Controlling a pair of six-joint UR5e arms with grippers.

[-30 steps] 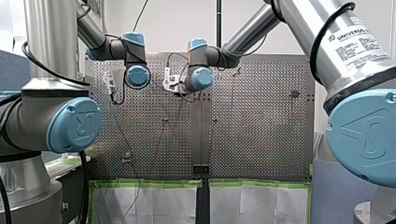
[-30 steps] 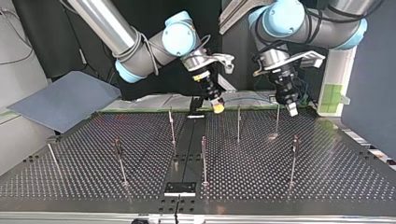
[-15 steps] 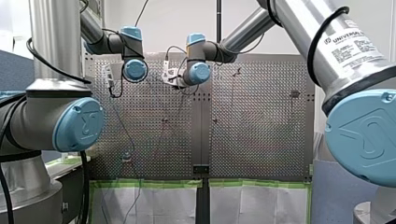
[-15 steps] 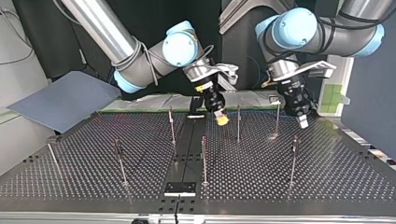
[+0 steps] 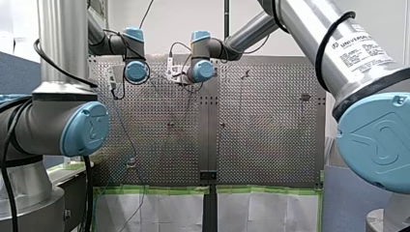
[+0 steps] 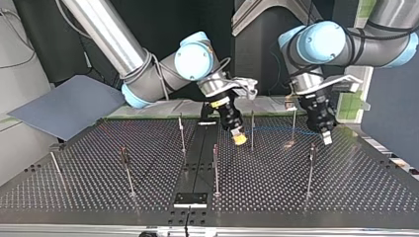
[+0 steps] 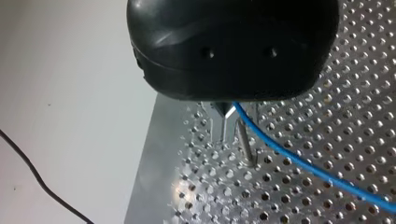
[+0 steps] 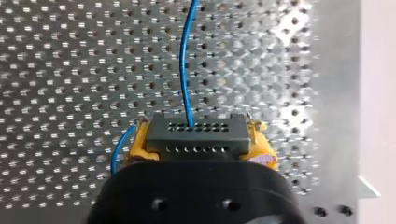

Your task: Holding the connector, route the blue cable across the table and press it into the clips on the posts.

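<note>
Toward the far side of the perforated table [image 6: 346, 187], in the top view, the blue cable [image 6: 281, 130] hung nearly level between the 2 grippers, clear of the surface. My right gripper [image 6: 239, 138], entering from that view's left, pointed down at a slant with its yellow pads [image 6: 239, 140] just beside 1 of the upright posts [image 6: 252, 129]. My left gripper [image 6: 326, 137], at the view's right, hung low over the table to the right of 2 other posts. Whether the cable passed in front of or behind the posts along its run, or touched any clip, could not be told.

The right wrist view gave the clearest look at the connector [image 8: 196, 133]: a dark grey block with 2 rows of small holes, clamped between the yellow pads, the jaws only as wide apart as the block. The cable left the block's front face and ran straight ahead over the perforations, and a short blue loop showed beside 1 pad.

Under the left wrist camera, the narrow metal fingers [image 7: 223, 125] stood almost together. The cable came out at their tips and trailed away across the table, so they looked pinched on it. A thin post [image 7: 246, 147] rose from the table just beside those fingers, near the cable; contact was unclear. A grey sheet [image 6: 69, 106] lay off the table at the top view's left.
</note>
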